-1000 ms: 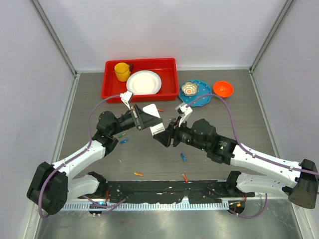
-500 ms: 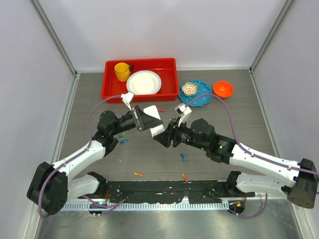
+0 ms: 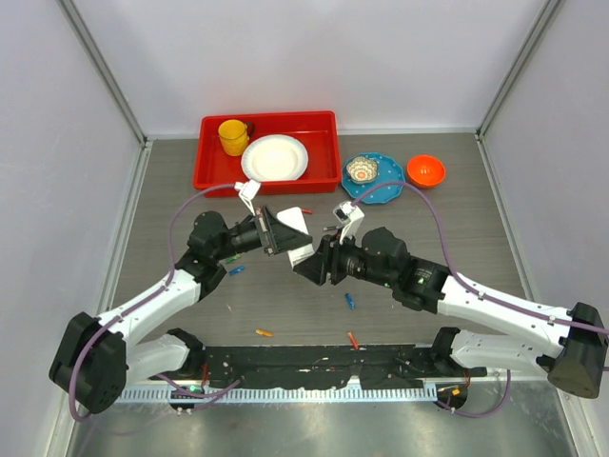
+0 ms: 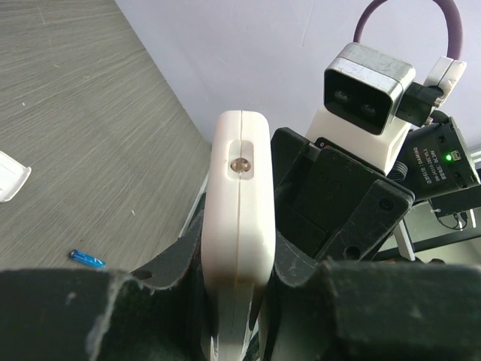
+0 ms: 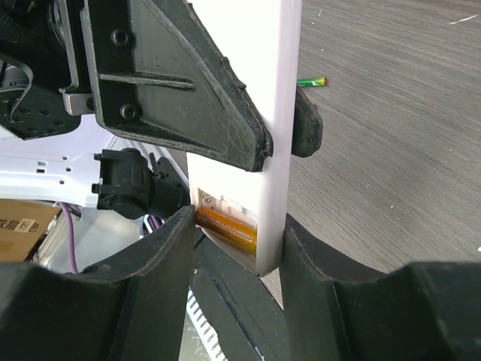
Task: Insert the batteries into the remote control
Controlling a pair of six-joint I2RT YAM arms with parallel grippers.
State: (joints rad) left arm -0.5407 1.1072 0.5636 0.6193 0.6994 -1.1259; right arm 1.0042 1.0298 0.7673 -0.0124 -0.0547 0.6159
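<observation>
My left gripper point(image 3: 276, 231) holds the white remote control point(image 3: 293, 235) above the table's middle, shut on its front and back. In the right wrist view the remote point(image 5: 276, 113) hangs down with its battery bay open. An orange battery point(image 5: 225, 226) lies slanted in that bay. My right gripper point(image 3: 310, 267) straddles the remote's lower end point(image 5: 237, 226): one finger point(image 5: 161, 256) presses the battery's outer end, the other point(image 5: 319, 263) rests against the remote's side edge. Loose batteries lie on the table: blue point(image 3: 350, 301), orange point(image 3: 264, 332), red point(image 3: 353, 340), green point(image 3: 231, 257).
A red tray point(image 3: 211, 177) at the back holds a yellow cup point(image 3: 233, 136) and a white plate point(image 3: 274, 157). A blue plate point(image 3: 388, 188) with a small bowl point(image 3: 362, 170) and an orange bowl point(image 3: 425, 169) sit back right. A small white cover point(image 4: 11, 175) lies on the table.
The right gripper has closed a little onto the remote's lower end and battery. Both grippers and the remote have sunk slightly.
</observation>
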